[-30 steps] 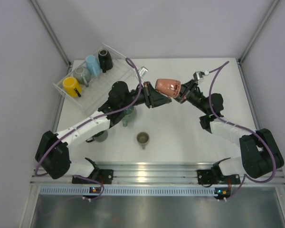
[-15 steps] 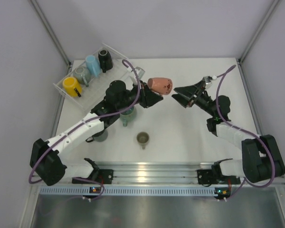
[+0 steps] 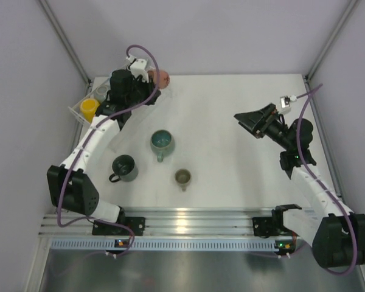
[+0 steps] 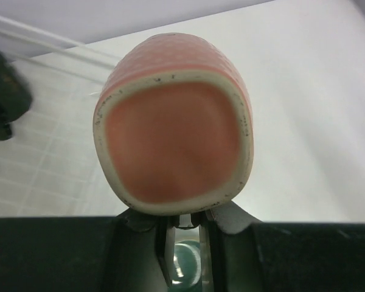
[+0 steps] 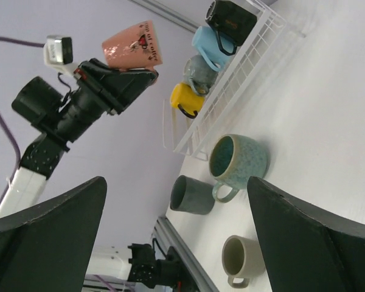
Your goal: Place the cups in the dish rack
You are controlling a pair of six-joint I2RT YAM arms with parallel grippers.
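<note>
Clamping the pink cup (image 4: pixel 173 143), my left gripper (image 4: pixel 182 218) hangs by the dish rack (image 5: pixel 249 55); seating it comes next. My right gripper (image 3: pixel 242 120) gapes, empty.

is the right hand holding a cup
No, the right hand is open with nothing between its fingers; the pink cup is held by the left hand.

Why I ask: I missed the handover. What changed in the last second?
The right hand let go of the salmon pink cup and drew back rightward, open. The left hand, gripping it, swung far-left and holds it raised by the dish rack. The teal mug, dark green cup and olive cup stayed put on the table.
</note>
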